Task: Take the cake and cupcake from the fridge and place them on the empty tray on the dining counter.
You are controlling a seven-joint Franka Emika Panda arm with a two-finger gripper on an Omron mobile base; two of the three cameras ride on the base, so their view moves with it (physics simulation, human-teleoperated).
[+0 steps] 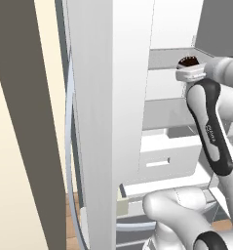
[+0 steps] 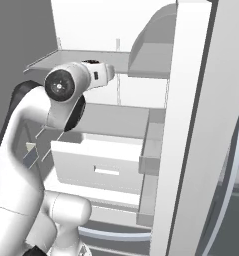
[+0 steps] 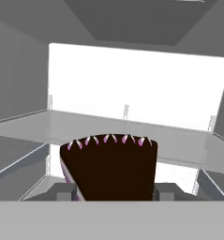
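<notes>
Hand view is showing you the gripper [image 3: 115, 190] inside the fridge [image 3: 132, 79], with a dark piece [image 3: 111, 168] sitting between its fingers [image 3: 66, 191]. The fingers are standing part-closed and pressing on both flanks of that piece – so you are looking at a grip, not an open hand. The piece is dark brown, with a row of small pink-white points along its upper edge and a thin purple strip down its left side. You cannot tell from these pictures whether it is the cake or the cupcake.

Beyond it, a pale glass shelf [image 3: 132, 131] is running across the bright white back wall.

In the left base view, the gripper [image 1: 191, 73] is reaching past the open door of the fridge [image 1: 103, 97], and the dark piece [image 1: 188, 61] is peeking over the white hand at upper-shelf height. A white drawer [image 1: 162, 156] is sitting lower down, well below the hand.

In the right base view, the gripper [image 2: 102, 71] is pointing into the fridge [image 2: 191, 125], above the drawer [image 2: 101, 170].

Small pale writing is showing on the arm's dark link [image 1: 209, 132] – too small for you to read.
</notes>
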